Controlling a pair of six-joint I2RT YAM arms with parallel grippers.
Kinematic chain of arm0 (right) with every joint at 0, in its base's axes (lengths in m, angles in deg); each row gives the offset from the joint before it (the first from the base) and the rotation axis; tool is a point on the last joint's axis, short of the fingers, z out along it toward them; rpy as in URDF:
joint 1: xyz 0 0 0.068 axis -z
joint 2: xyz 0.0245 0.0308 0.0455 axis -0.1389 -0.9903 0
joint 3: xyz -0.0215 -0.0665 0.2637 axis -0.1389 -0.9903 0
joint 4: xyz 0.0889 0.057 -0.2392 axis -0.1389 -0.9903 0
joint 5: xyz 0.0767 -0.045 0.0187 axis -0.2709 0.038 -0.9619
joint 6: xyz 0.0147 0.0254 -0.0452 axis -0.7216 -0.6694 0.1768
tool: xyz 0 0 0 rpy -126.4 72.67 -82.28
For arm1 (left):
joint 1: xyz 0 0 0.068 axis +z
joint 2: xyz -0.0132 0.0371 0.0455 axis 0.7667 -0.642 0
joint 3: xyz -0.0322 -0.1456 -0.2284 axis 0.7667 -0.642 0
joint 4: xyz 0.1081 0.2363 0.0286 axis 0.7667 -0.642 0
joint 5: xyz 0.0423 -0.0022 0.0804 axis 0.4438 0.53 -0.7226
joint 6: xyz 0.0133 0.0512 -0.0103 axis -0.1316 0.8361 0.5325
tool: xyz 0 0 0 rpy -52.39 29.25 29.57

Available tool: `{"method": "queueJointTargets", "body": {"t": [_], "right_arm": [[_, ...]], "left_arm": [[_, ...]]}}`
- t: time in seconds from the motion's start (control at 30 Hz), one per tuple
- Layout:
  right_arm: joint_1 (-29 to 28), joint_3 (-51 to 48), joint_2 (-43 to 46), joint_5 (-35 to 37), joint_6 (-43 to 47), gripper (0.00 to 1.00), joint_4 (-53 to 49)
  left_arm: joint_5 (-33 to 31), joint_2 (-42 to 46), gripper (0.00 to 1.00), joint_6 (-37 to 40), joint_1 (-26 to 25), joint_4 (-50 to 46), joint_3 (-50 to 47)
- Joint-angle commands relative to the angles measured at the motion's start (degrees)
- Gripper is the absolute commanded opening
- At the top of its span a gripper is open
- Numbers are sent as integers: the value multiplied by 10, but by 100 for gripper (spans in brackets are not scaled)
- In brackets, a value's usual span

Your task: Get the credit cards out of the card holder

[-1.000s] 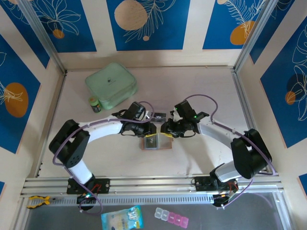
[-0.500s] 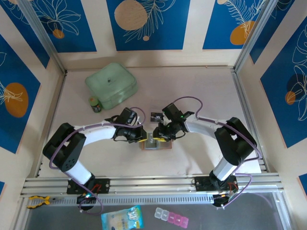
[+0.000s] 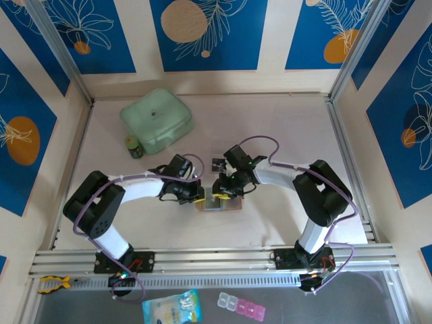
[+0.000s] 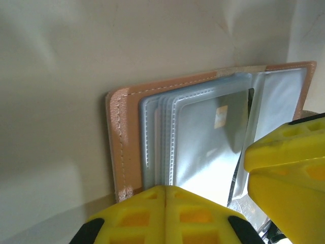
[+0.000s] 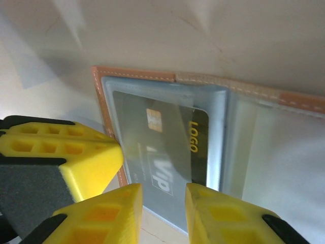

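Left fingers (image 3: 198, 196): nearly closed, as the left wrist view (image 4: 165, 189) shows; they most likely pinch the near left edge of the card holder.
Right fingers (image 3: 221, 191): released, with a clear gap between the two yellow tips in the right wrist view (image 5: 163, 188); they close on nothing.
Card holder (image 3: 231, 204): lies open and flat on the surface (image 3: 283, 135), directly under both sets of fingers. Its tan stitched border (image 4: 124, 137) runs just past the left tips, and its clear grey sleeves (image 5: 223, 132) spread beyond the right tips.
Credit card (image 5: 167, 142): in a sleeve, dark face up with a gold chip and the words LOGO and VIP; its near edge lies at the gap of the right fingers.
Small dark card (image 3: 219, 163): loose on the surface, just beyond both sets of fingers; its print is too small to read.
Mint-green case (image 3: 156, 120): well beyond the left fingers, with a small green-capped bottle (image 3: 133, 147) beside it.
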State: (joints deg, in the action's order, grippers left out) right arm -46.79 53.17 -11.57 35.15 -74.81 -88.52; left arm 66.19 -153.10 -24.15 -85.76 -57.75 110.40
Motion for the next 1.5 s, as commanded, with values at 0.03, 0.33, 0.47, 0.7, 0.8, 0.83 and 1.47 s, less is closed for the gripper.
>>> {"method": "queueJointTargets", "body": {"t": [0.03,0.33,0.47,0.7,0.8,0.83,1.47], "right_arm": [[-5,24,-19,-2,9,29,-14],[-9,34,-30,28,33,28,-47],[-10,34,-27,36,37,28,-54],[-10,36,-25,49,46,28,-66],[-10,36,-21,58,49,28,-74],[-11,36,-18,62,50,28,-77],[-7,21,18,47,51,29,-64]], "left_arm": [[2,-3,3,10,11,-2,-11],[0,-6,3,16,14,-11,-8],[0,-7,2,16,14,-15,-3],[-3,-3,3,20,15,-25,1],[-2,-1,3,20,15,-26,5],[-2,1,3,21,16,-29,8],[27,22,4,23,9,-34,36]]}}
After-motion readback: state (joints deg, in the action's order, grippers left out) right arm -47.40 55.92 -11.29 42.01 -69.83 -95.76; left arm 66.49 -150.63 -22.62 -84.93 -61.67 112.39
